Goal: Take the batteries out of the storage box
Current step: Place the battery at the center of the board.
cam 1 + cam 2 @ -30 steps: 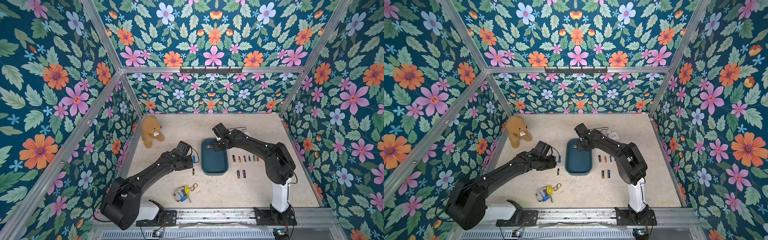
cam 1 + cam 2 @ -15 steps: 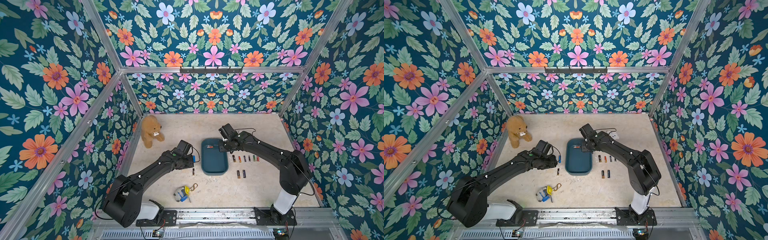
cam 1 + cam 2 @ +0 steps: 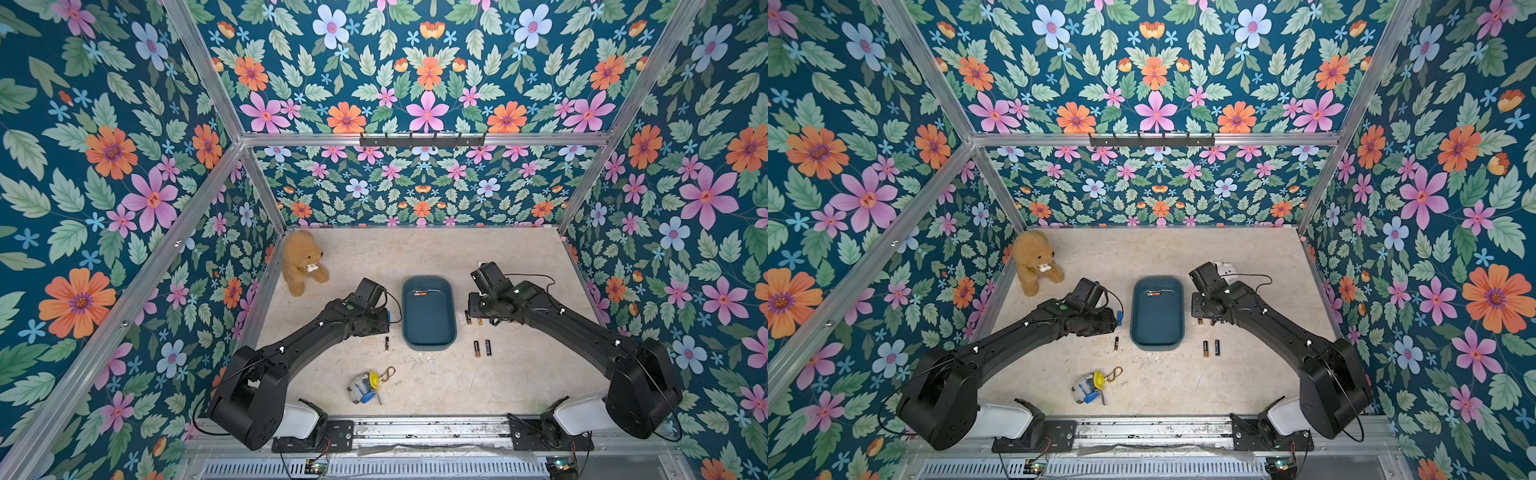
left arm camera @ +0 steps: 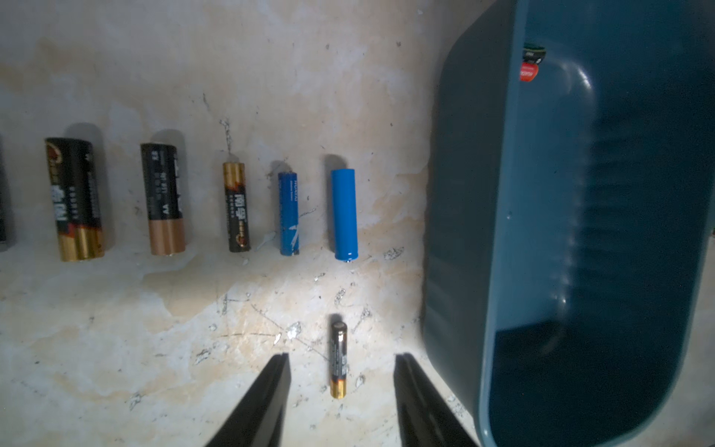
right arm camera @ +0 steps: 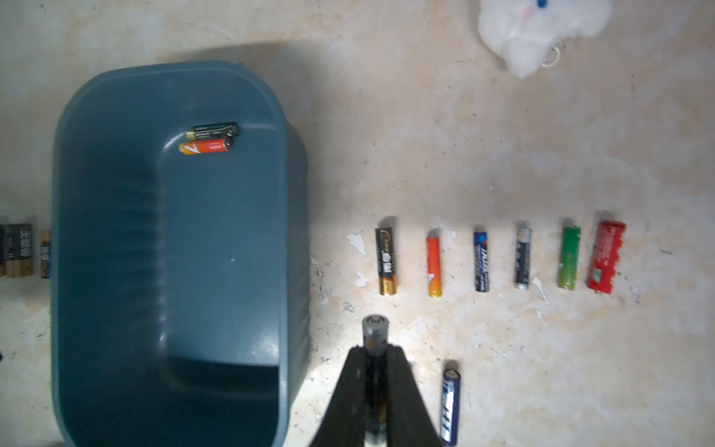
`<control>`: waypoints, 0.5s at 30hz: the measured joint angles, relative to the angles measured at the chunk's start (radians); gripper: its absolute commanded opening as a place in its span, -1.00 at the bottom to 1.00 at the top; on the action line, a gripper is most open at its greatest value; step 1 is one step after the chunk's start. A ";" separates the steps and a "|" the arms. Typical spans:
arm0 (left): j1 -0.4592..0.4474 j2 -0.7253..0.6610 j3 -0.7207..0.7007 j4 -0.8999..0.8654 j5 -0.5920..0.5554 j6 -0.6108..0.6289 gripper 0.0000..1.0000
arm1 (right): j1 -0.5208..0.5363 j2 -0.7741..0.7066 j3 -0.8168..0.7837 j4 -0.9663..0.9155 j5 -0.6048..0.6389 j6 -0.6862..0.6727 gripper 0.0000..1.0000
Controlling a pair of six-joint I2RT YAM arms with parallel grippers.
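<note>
Placement in hand — right gripper (image 5: 376,350) clamps a grey-capped battery (image 5: 374,327) just outside the storage box (image 5: 216,251), left gripper (image 4: 341,358) stands open — next: lower it to the table (image 5: 503,154), release.

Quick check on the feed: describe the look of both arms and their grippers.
The left arm and right arm are matte black with chunky rounded joints, small white marks along the links and white base housings. A thin black cable loops at each wrist; the left carries a green dot. The left gripper and right gripper have black tapered fingers.
</note>
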 measured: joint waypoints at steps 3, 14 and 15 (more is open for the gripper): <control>0.000 0.009 0.002 0.008 0.007 0.001 0.01 | -0.024 -0.048 -0.071 0.000 0.001 0.007 -0.76; 0.000 0.033 -0.008 0.022 0.014 0.018 0.00 | -0.062 -0.133 -0.245 0.003 0.012 0.031 -0.76; 0.000 0.033 -0.010 0.022 0.014 0.018 0.00 | -0.062 -0.133 -0.251 0.003 0.012 0.035 -0.75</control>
